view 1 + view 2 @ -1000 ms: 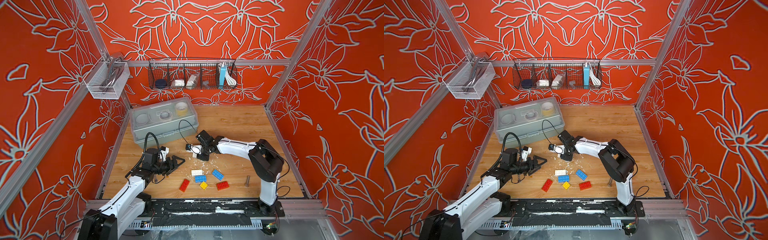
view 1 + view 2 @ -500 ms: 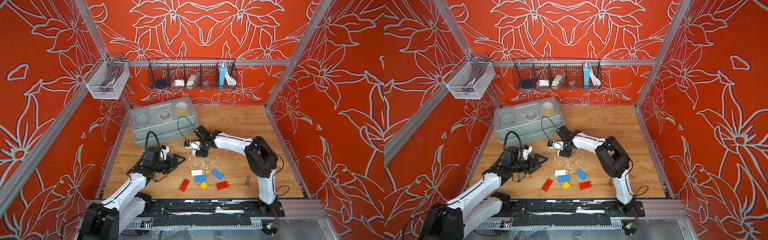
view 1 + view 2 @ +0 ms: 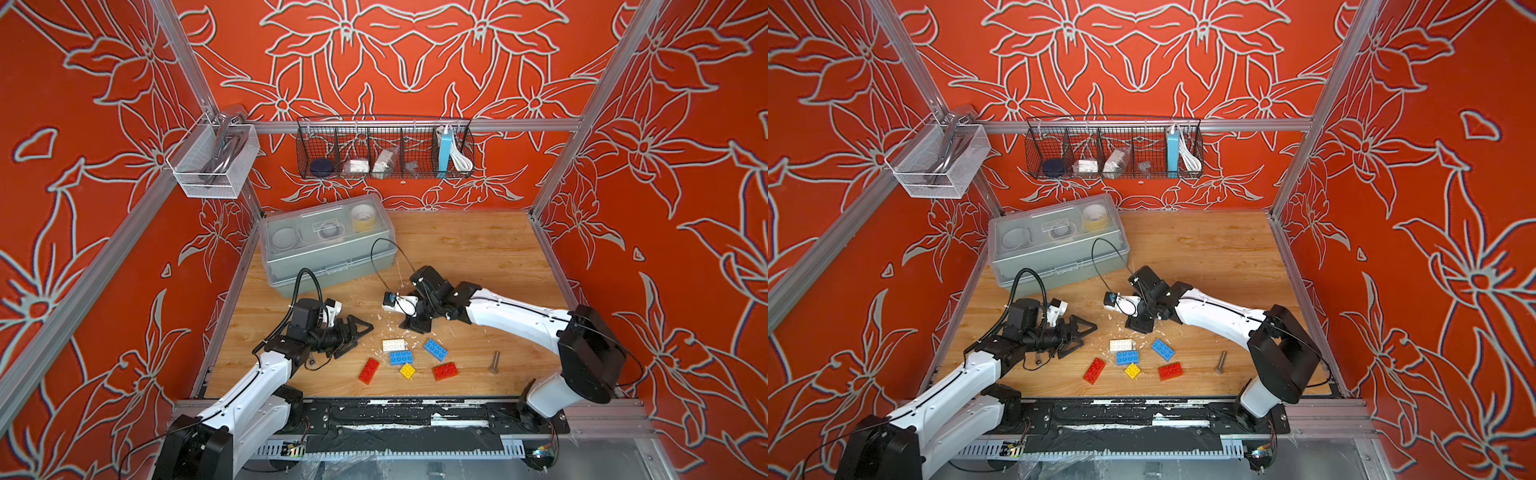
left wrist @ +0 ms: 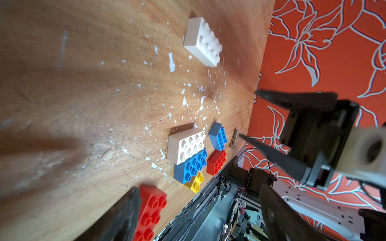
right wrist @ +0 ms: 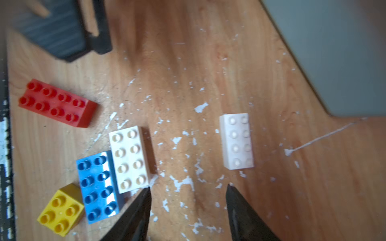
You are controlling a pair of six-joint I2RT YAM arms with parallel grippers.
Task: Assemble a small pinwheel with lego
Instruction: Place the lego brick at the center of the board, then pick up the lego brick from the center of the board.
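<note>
Lego (image 3: 401, 357): loose. My right gripper (image 5: 188, 187): jaws spread, empty; white brick (image 5: 237, 140) just beyond tips, hidden in both top views. My left gripper (image 3: 360, 336): spread, empty; red brick (image 4: 151, 210) cut off beside one jaw.

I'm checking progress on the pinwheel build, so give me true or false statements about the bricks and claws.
1. The left claw and right claw are both open and empty. True.
2. The small yellow square plastic brick sits on top of a blue oblong brick. False: it lies on the wooden table beside that brick.
3. The two white oblong studded bricks are snapped together. False: they lie apart.
4. A grey metal bolt lies on the table. True.
</note>
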